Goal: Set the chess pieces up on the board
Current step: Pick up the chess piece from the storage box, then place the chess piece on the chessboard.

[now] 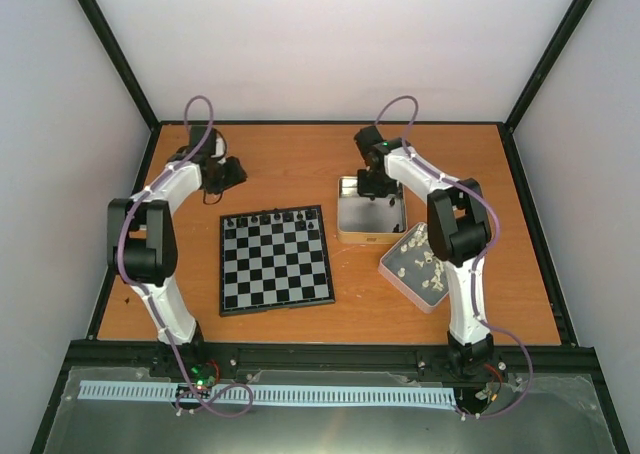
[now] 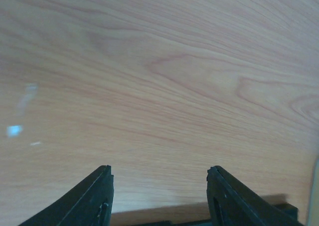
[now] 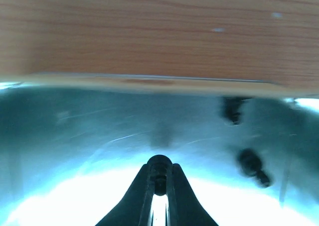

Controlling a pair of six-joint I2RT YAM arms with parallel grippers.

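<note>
The board [image 1: 275,274] lies in the middle of the table, with several black chess pieces [image 1: 275,217] lined along its far row. My right gripper [image 1: 378,188] is down inside a silver tin [image 1: 370,238]. In the right wrist view it [image 3: 159,172] is shut on a small black chess piece [image 3: 159,162], just above the tin's floor. Two more black pieces [image 3: 232,109] [image 3: 253,167] lie to its right in the tin [image 3: 75,121]. My left gripper [image 1: 228,174] hangs open over bare wood behind the board's far left corner, with nothing between its fingers [image 2: 99,196].
A second shallow tin [image 1: 392,274] holding several cream-white pieces [image 1: 420,259] sits tilted just right of the board, under my right arm. Black frame rails border the wooden table [image 1: 450,154] on all sides.
</note>
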